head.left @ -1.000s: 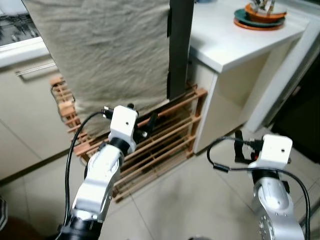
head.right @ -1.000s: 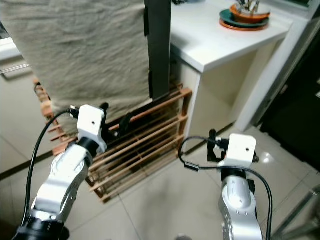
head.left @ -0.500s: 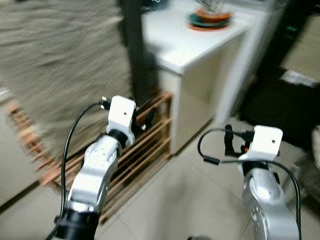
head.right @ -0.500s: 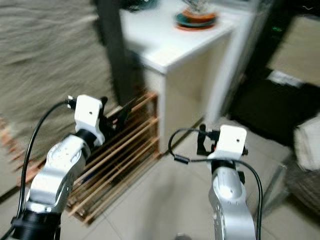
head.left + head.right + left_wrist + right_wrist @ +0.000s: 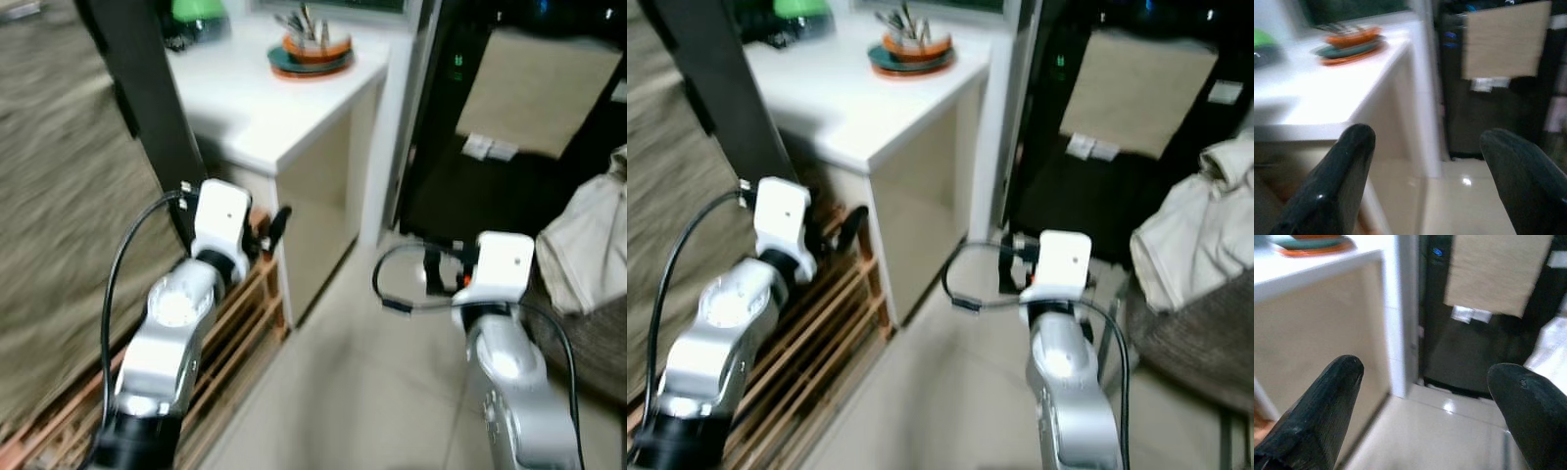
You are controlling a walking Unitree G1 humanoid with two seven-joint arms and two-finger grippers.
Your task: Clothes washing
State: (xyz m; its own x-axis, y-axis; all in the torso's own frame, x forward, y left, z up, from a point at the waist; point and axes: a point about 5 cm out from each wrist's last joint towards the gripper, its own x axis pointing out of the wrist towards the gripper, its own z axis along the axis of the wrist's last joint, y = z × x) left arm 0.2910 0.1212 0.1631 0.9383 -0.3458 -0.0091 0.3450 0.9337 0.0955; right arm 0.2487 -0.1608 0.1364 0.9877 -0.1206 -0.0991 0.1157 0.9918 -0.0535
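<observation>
Left eye view, nearest first: both silver arms reach forward over a pale tiled floor (image 5: 333,392), and both grippers hold nothing. The left gripper (image 5: 1435,181) has its two black fingers (image 5: 1347,176) spread wide apart; just beside it, on its outer side and below, lies a wooden slatted rack (image 5: 230,338) leaning against a dark upright post (image 5: 137,98), with a grey-beige cloth (image 5: 59,245) hanging further out to that side. Directly ahead of the left gripper stands a white counter (image 5: 265,108) with a pale side panel. The right gripper (image 5: 1425,416) also has its fingers (image 5: 1322,406) well apart, pointing at the gap between the counter's white leg (image 5: 1403,308) and a dark appliance front (image 5: 1474,342).

To the outer side of the right gripper, near it but not touching, a bundle of pale clothes (image 5: 1200,225) sits on a dark grey woven seat or basket (image 5: 1185,343); which of the two is hard to tell through the blur.

Further ahead of both grippers, a beige towel (image 5: 534,88) hangs over the dark appliance. On the far part of the counter top sit stacked orange and teal dishes (image 5: 312,54) holding utensils, and beyond the left gripper a green object (image 5: 201,12) at the back edge.
</observation>
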